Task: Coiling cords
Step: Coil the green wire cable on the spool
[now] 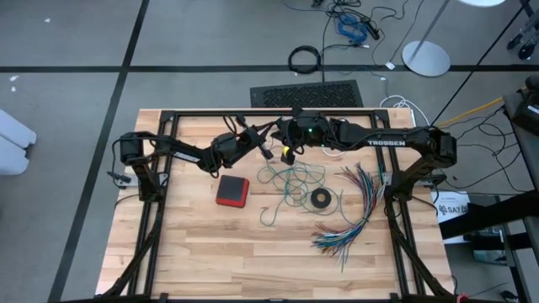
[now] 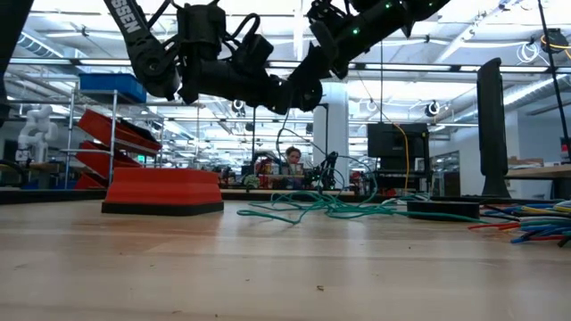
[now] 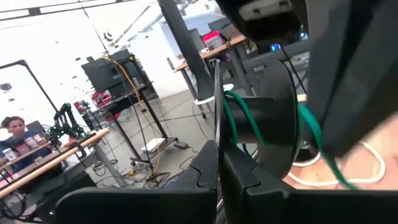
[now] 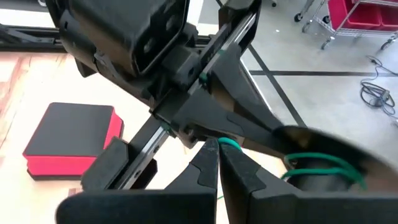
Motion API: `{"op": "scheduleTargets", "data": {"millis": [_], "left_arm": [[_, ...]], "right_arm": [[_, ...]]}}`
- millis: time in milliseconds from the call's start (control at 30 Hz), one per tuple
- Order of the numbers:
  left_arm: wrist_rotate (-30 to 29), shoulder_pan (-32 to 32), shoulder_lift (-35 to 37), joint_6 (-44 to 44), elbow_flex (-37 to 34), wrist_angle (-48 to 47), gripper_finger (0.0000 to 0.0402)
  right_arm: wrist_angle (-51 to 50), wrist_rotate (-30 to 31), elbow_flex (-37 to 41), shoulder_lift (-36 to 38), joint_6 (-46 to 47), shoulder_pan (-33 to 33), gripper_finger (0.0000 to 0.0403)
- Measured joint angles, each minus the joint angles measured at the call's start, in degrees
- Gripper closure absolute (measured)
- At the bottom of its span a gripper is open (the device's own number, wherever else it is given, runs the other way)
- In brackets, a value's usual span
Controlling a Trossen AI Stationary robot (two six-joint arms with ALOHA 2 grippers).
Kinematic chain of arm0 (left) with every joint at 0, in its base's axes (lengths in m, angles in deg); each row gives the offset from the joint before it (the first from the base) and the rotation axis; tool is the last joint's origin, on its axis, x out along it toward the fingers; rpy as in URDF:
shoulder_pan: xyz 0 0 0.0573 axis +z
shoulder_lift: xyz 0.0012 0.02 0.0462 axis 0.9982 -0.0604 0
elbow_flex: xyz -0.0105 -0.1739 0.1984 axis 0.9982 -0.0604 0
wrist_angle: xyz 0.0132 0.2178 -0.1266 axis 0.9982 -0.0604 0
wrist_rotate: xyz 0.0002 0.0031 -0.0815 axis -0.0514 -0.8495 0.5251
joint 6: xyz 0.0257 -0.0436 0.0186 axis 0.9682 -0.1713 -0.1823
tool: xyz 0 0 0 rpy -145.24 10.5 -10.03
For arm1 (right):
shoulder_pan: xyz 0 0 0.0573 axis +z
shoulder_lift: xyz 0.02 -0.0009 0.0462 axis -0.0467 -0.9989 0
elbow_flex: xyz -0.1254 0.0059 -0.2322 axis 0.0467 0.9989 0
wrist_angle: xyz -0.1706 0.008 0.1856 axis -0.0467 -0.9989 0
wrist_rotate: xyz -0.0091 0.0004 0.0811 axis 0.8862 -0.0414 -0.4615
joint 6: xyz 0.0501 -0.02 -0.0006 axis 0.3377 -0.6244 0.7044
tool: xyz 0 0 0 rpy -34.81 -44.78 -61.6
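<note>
Red block (image 2: 162, 193) near teal-green cord (image 2: 339, 208).

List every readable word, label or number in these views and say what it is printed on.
"TROSSEN": white letters on the right arm, high view.
"SEN": the end of the same brand on an arm link, low view, partly cut off.
White label beside the table's right edge: print too small to read.

Wood-plank table (image 1: 210, 244), matt; teal-green cord (image 1: 290, 181) smooth plastic.

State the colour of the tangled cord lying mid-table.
Teal-green cord; the high view shows it best.
</note>
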Motion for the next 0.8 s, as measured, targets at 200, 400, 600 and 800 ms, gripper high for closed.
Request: {"op": "scheduleTargets", "data": {"millis": [200,400,600,800], "left_arm": [[-0.3,0.2,0.0,0.6,0.0,-1.1,0.04],[-0.3,0.2,0.0,0.6,0.0,-1.4,0.04],[-0.3,0.2,0.0,0.6,0.0,-1.7,0.04],[0.1,0.2,0.0,0.6,0.0,-1.7,0.04]], "right_arm": [[-1.2,0.2,0.0,2.5,-0.8,-0.1,0.0403],[-3.7,0.8,0.0,5.7,-1.4,-0.1,0.0403],[-8.1,2.1,0.0,8.6,-1.6,-0.6,0.0403],[-11.5,3.3,0.0,10.3,-2.1,-2.2,0.0403]]}}
